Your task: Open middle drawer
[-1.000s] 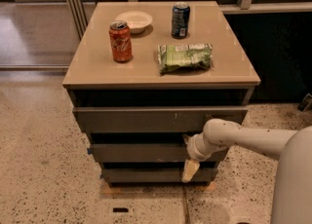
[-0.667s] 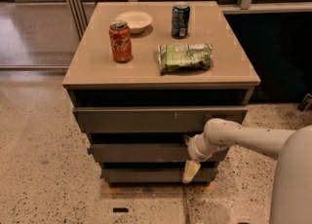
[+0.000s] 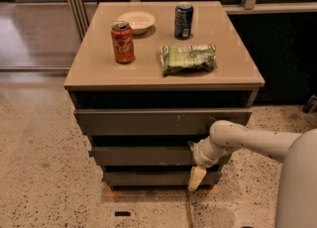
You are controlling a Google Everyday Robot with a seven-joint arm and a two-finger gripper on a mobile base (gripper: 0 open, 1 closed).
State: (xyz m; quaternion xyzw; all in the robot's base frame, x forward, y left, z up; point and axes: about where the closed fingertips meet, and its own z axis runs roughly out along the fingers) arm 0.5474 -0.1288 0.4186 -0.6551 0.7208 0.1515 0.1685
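The middle drawer (image 3: 143, 155) is a long dark grey-brown front with a small blue tab (image 3: 90, 153) at its left end. It sits between the larger scratched top front (image 3: 158, 121) and the shorter bottom front (image 3: 148, 178). It stands out slightly further than the bottom front. My gripper (image 3: 196, 174) reaches in from the right on the white arm (image 3: 247, 140). It is at the right part of the middle drawer's front and hangs down over the bottom front. Its contact with the drawer is hidden by the wrist.
On the tan cabinet top (image 3: 99, 68) stand a red soda can (image 3: 122, 42), a white bowl (image 3: 137, 21), a dark blue can (image 3: 183, 21) and a green chip bag (image 3: 188, 58). Speckled floor (image 3: 44, 172) surrounds the cabinet. A dark wall panel (image 3: 282, 48) is at right.
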